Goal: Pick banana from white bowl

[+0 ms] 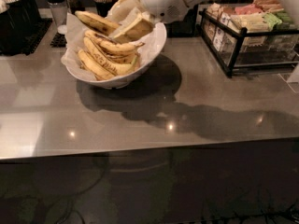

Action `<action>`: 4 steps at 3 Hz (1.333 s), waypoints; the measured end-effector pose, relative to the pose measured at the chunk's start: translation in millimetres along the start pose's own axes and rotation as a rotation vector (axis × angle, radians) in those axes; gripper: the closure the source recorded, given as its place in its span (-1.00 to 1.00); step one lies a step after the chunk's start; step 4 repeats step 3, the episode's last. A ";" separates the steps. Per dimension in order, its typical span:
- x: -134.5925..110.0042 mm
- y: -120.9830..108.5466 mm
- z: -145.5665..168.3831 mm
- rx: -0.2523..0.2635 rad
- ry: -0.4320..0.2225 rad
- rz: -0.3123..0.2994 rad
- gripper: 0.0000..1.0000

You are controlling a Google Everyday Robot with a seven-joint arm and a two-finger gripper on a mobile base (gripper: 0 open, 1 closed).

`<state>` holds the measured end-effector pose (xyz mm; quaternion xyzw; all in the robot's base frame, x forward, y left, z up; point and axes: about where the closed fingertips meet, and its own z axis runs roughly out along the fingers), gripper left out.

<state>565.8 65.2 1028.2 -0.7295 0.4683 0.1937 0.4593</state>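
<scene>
The white bowl (156,45), lined with crinkled white paper, stands at the back left of the grey counter and holds several speckled yellow bananas. One long curved banana (96,22) lies highest, across the bowl's far left side above the pile. Its right end reaches under my gripper. My gripper (129,21), white with beige pads, reaches down from the top of the view into the bowl's far right side, right at that banana's end. The other bananas (105,55) lie lower in the bowl.
A black wire rack of packets (247,31) stands at the right. Dark containers (18,17) and shakers (58,6) stand behind the bowl at the left. The grey counter (140,120) ends at a front edge below the middle.
</scene>
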 end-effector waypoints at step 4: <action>-9.2 76.7 -36.2 0.159 -0.138 -0.004 1.00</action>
